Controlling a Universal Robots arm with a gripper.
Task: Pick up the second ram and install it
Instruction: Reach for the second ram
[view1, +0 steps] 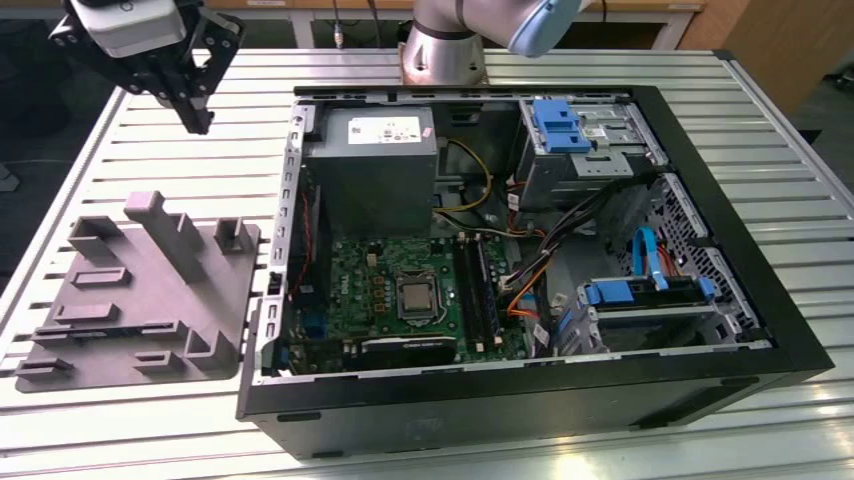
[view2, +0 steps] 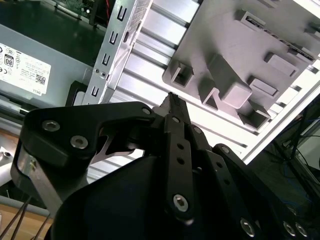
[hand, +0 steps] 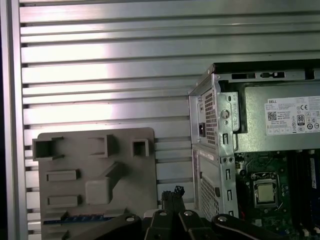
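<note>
Gripper (view1: 198, 118) hangs tips-down, wrist housing directly above the jaws, arm (view1: 443, 50) off to one side. Jaws pressed together tip to tip. Fingertips (view2: 170, 100) meet in a point ahead of black linkages (hand: 165, 225).

The exterior view looks steeply down from high on the whole table (view1: 80, 170), case (view1: 534, 400) centre-frame, tray (view1: 147, 290) lower left; both wrist views, nearer, look down past the gripper (hand: 174, 192) at tray and case corner.
</note>
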